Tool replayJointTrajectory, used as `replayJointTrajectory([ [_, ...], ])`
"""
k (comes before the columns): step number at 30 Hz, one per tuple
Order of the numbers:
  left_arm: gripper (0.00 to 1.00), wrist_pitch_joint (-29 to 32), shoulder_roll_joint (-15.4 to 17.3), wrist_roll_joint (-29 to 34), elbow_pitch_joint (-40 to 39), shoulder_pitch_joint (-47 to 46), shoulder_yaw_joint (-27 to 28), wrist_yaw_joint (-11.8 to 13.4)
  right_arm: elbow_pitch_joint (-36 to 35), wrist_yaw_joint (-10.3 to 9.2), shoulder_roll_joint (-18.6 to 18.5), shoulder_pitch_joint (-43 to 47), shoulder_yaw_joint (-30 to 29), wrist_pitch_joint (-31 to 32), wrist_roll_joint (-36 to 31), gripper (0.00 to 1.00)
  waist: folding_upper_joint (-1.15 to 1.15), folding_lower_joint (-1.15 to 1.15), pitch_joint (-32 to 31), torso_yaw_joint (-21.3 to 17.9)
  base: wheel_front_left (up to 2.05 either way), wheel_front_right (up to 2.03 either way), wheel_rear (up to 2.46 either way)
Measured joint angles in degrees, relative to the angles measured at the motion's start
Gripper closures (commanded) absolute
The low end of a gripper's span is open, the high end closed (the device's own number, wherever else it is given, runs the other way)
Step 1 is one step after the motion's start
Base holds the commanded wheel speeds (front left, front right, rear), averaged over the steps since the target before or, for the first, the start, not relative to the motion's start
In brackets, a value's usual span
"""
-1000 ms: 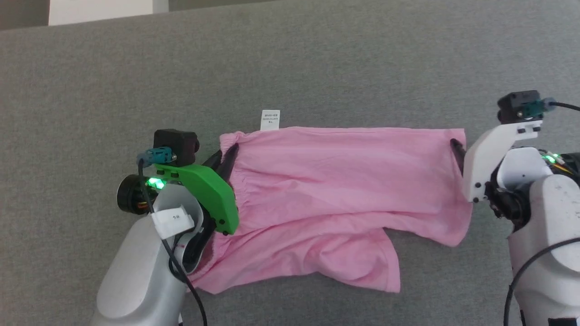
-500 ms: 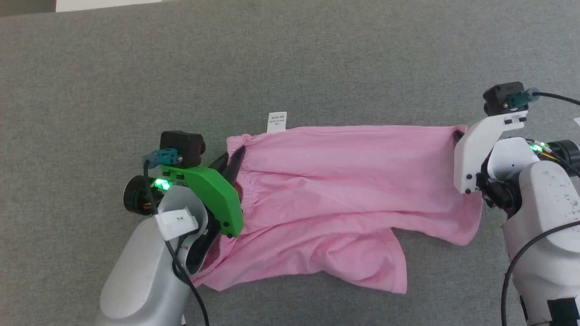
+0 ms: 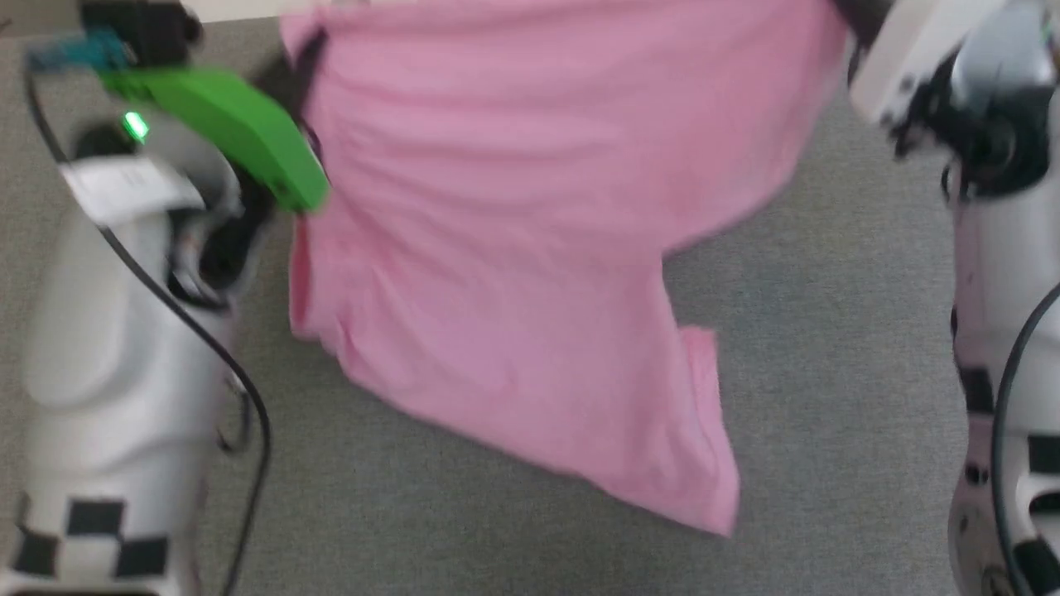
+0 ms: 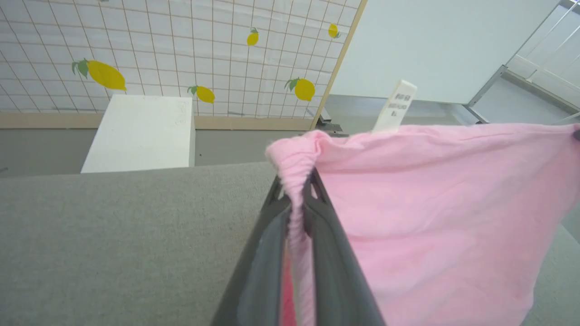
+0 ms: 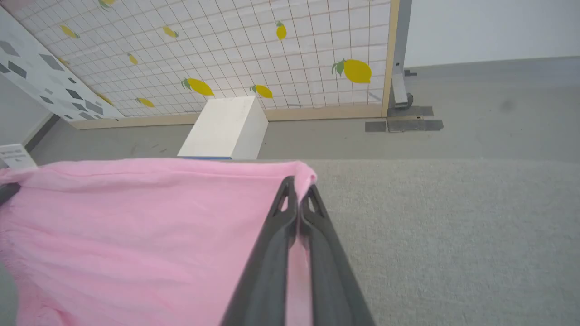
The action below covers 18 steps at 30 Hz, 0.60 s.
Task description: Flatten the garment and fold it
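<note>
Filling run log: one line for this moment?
garment: held up, spread, lower part hanging over table | left hand: shut on waistband corner | right hand: shut on opposite corner

Print present, none legible.
A white tag (image 4: 395, 107) rising from the top edge of the garment (image 4: 430, 217) carries a few dark printed lines, too small to make out in either wrist view. A white label (image 3: 124, 186) on the left arm is blurred in the head view.
</note>
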Motion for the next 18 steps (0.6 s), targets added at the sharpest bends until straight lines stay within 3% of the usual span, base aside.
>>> replayJointTrajectory([
  [8,1.00,1.3,5.4,5.6,6.1,-22.7,-0.7,-0.3,0.0,0.00,1.5,-19.0,2.6,-0.3,-3.7,1.00,0.00,0.00,3.1,0.4,0.00,0.00,0.00],
  [13,1.00,-3.9,6.8,10.2,10.0,-32.4,-1.8,-0.2,2.5,0.00,2.2,-28.6,2.8,-6.2,-7.1,1.00,0.00,0.01,5.2,0.7,0.00,0.00,0.00],
  [18,1.00,-10.4,6.7,11.0,14.2,-36.7,-1.8,0.0,5.4,0.00,2.2,-33.9,3.2,-12.5,-5.6,1.00,0.00,0.01,7.0,1.2,0.00,0.00,0.00],
])
